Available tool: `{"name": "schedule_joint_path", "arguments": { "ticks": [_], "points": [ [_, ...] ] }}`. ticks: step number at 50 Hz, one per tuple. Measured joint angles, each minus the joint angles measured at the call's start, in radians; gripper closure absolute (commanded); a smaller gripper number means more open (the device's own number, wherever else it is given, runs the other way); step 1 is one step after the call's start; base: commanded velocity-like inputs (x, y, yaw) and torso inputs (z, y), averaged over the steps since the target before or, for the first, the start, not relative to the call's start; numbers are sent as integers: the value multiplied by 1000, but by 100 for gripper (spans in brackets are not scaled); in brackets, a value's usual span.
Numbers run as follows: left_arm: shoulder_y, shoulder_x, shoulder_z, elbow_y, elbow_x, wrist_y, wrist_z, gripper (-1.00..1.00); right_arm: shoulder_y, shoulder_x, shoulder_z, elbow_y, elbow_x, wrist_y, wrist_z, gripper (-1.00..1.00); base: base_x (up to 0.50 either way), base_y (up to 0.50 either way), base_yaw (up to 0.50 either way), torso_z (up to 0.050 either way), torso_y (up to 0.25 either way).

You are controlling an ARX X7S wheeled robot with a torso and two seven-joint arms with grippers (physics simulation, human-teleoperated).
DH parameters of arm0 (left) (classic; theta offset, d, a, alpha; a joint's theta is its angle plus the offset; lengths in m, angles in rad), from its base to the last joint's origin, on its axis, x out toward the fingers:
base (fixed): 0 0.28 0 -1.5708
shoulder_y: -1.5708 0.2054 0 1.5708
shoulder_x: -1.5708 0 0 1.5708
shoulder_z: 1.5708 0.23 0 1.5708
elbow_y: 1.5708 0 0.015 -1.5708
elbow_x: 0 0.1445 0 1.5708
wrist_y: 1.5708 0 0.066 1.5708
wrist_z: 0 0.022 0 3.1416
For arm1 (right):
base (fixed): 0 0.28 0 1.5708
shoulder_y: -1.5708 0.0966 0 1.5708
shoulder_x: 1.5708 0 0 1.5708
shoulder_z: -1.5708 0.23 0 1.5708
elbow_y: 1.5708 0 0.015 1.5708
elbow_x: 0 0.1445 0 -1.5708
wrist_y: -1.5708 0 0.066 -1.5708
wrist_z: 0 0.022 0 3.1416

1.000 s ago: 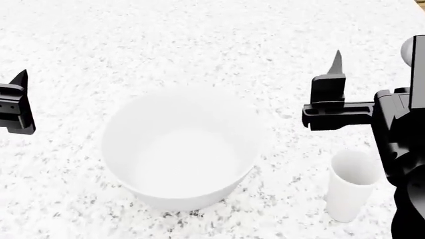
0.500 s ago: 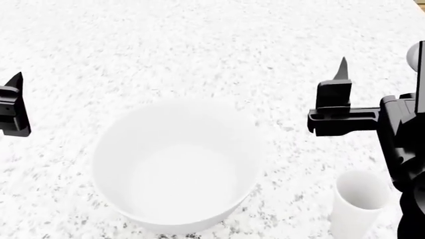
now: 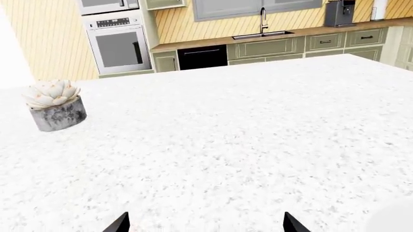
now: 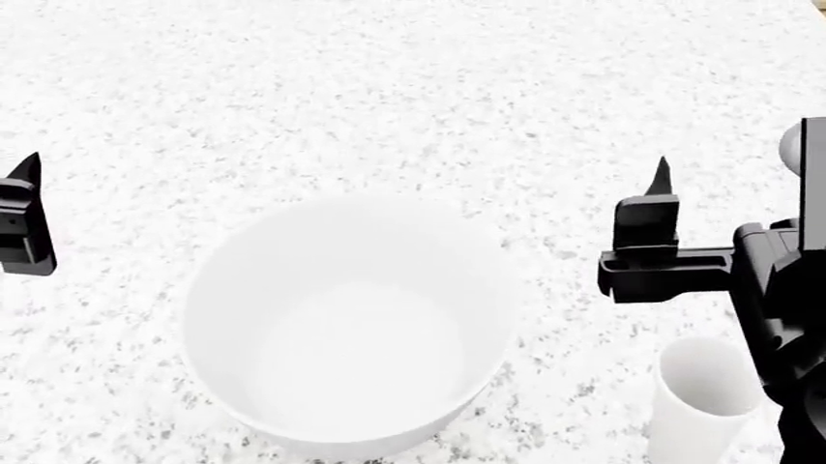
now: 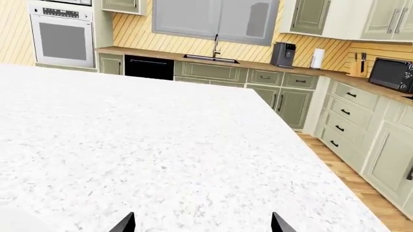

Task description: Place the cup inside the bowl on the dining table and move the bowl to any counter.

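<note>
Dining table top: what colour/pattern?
White with fine grey-black speckles, stone-like. The dining table shows it best in the head view.

— Where do the things stand on the worktop [image 4: 387, 87]?
— The bowl [image 4: 346, 324] stands in the near middle. The cup [image 4: 697, 401] is on its right, a bit nearer, apart from it.
— And the arms?
— The left end effector [image 4: 23, 217] is left of the bowl. The right end effector [image 4: 652, 227] is right of it, behind the cup.
— Anything else?
— A potted plant [image 3: 55, 105] stands farther away, probably near the left edge.
</note>
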Motion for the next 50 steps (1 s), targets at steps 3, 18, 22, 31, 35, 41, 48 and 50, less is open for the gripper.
{"name": "schedule_joint_path", "arguments": {
  "ticks": [3, 18, 22, 31, 35, 41, 48, 50],
  "points": [
    [2, 0, 4, -3, 0, 3, -1, -100, -2, 2, 34, -17, 38, 52, 11, -100, 0, 0, 0, 0, 0],
    [14, -3, 11, -6, -5, 11, -5, -100, -110, 195, 217, -47, 683, 160, 400, -100, 0, 0, 0, 0, 0],
    [16, -5, 11, -7, -7, 12, -5, -100, -143, 230, 239, -47, 777, 163, 450, -100, 0, 0, 0, 0, 0],
    [19, -9, 10, -6, -14, 11, -8, -100, -193, 276, 245, -43, 877, 163, 483, -100, 0, 0, 0, 0, 0],
    [19, -10, 11, -7, -17, 11, -9, -100, -204, 290, 234, -43, 899, 163, 482, -100, 0, 0, 0, 0, 0],
    [20, -14, 11, -6, -23, 10, -10, -100, -226, 306, 217, -48, 895, 163, 461, -100, 0, 0, 0, 0, 0],
    [21, -16, 11, -5, -28, 9, -14, -100, -250, 322, 199, -51, 879, 157, 441, -100, 0, 0, 0, 0, 0],
    [21, -16, 11, -4, -30, 8, -16, -100, -257, 324, 193, -52, 865, 154, 429, -100, 0, 0, 0, 0, 0]
  ]
}}
